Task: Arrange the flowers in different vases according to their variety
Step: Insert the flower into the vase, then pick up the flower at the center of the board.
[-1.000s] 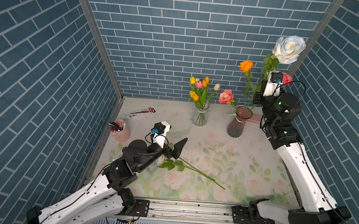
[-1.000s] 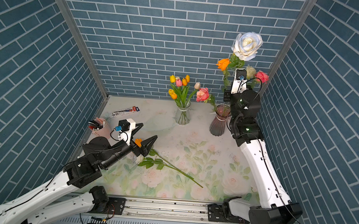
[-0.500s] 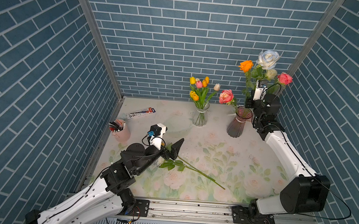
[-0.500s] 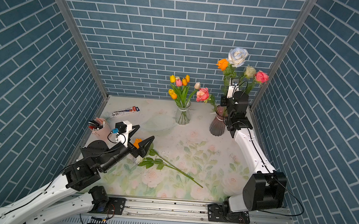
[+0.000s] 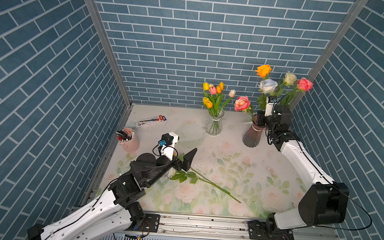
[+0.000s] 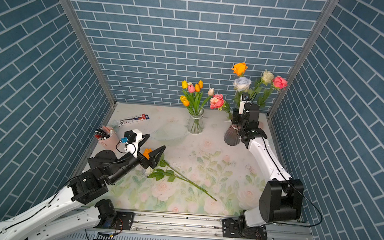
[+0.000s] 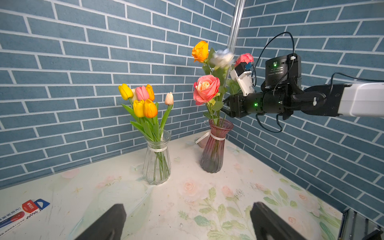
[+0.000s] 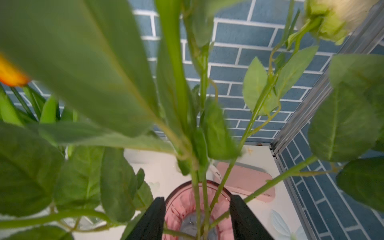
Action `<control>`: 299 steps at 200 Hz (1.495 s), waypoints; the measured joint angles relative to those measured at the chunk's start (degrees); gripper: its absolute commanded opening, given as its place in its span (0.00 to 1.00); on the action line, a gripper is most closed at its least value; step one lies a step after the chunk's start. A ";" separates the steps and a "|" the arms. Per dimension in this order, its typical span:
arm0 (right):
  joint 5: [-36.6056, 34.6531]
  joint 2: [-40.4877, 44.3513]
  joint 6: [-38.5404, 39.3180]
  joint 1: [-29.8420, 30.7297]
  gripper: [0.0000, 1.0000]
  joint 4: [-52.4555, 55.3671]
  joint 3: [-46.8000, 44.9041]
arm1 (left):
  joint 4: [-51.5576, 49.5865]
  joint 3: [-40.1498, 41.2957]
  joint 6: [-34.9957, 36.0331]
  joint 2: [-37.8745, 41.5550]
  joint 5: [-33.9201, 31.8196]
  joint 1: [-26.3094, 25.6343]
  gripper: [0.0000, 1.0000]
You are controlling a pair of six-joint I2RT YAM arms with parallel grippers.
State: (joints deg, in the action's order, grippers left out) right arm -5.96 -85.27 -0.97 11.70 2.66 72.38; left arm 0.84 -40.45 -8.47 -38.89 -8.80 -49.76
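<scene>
Top views show the open left hand (image 6: 157,141) at the head of the lying flower (image 6: 188,182), stem trailing away, well apart from the purple vase (image 6: 230,137) under the parted right hand (image 8: 197,216).

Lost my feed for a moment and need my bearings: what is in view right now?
tulips: at least six; yellow, orange, pink, cream; in the clear vase
clear vase: one; far middle
roses: five; orange, white, cream, two pink; in the purple vase
purple vase: one; far right
loose flower: one; green stem, orange head; lying near left
pen cup: one; pink; left edge
packet: one; white, red, blue; far left
left end effector: black; open over the loose flower's head
right end effector: black; open around the rose stems
</scene>
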 measured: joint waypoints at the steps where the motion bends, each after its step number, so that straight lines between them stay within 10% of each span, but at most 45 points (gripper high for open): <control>1: 0.04 0.00 0.02 0.00 0.58 0.11 0.00 | -0.02 -0.02 0.00 -0.04 0.00 0.00 1.00; 89: 16.48 9.55 2.56 2.32 0.55 22.56 1.16 | -7.04 -6.84 -2.84 -6.82 -0.13 0.00 1.00; 155: 23.89 15.47 5.29 23.69 0.53 30.27 -6.71 | -16.00 -9.40 -10.73 -9.70 -1.42 0.00 1.00; 299: 10.51 -14.12 -0.46 47.17 0.53 14.82 -8.17 | -28.33 -7.87 -20.13 1.42 -10.36 0.00 1.00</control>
State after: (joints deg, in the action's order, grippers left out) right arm 4.56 -99.39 -1.43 58.87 17.47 64.20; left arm -27.49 -48.31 -28.60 -37.47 -19.16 -49.76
